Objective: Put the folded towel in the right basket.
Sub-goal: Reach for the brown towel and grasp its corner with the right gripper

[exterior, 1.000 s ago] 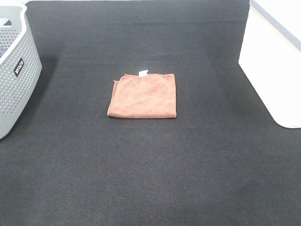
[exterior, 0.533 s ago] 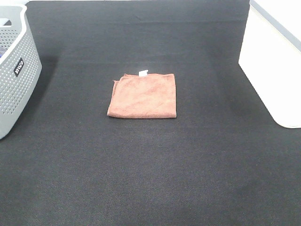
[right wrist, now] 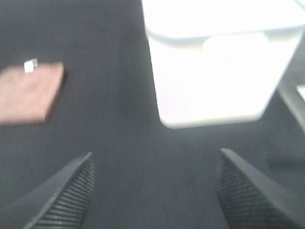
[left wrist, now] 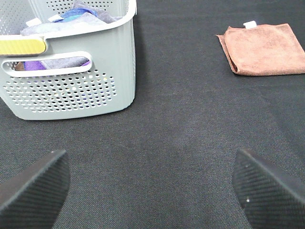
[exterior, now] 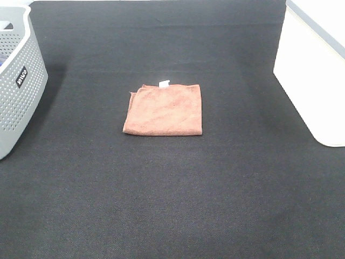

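Folded towel [exterior: 163,109], rust-brown, flat on the black cloth surface [exterior: 172,205], a little above the middle of the high frame and slightly left of centre. Roughly square, folded edges neat, left side a touch uneven. Small white tag [exterior: 164,83] poking out at its far edge. Nothing touching it, nothing on top of it.

Well apart from it, at the right edge of the high frame: white basket [exterior: 312,81], solid-walled and cut off by the frame border, so no view inside. In the right wrist picture, blurred, the same white basket [right wrist: 214,71] with a handle slot below the rim, and the towel [right wrist: 28,93] off to one side with bare cloth between the two.

At the left edge of the high frame, equally far from the towel: grey perforated basket [exterior: 19,91] bearing a black label [exterior: 21,76] with white lettering too small to read. Seen from the left wrist, bundled fabric [left wrist: 81,12] in blue and purple inside it, plus a yellow strip [left wrist: 21,46] at the rim.

Left gripper [left wrist: 152,191]: dark ribbed fingers [left wrist: 33,191] spread wide, nothing between them, well above bare cloth. Right gripper [right wrist: 155,191]: fingers [right wrist: 62,195] likewise spread wide and empty, above the cloth short of the white basket.
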Robot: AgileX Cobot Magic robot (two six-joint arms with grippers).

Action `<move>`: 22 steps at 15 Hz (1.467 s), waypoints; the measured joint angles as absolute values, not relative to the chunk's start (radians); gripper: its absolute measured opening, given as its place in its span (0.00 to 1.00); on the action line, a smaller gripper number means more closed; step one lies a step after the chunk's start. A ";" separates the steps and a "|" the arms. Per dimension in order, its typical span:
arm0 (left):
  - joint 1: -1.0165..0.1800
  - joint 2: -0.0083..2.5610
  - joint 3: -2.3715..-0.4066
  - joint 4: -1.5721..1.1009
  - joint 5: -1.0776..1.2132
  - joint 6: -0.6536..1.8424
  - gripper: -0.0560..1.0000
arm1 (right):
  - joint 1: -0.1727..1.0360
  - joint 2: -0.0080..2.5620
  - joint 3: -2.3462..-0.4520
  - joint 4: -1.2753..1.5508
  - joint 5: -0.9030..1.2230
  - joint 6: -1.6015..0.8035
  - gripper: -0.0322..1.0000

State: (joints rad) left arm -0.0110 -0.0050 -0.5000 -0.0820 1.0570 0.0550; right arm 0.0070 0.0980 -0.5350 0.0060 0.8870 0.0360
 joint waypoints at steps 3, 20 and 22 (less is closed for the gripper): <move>-0.011 -0.005 -0.500 -0.082 1.057 0.055 0.88 | 0.007 0.240 -0.552 0.006 0.760 0.036 0.68; -0.011 -0.005 -0.500 -0.082 1.057 0.055 0.88 | 0.165 1.690 -1.489 0.364 0.919 -0.248 0.68; -0.011 -0.005 -0.500 -0.082 1.057 0.055 0.88 | 0.207 1.736 -1.501 0.371 0.908 -0.252 0.68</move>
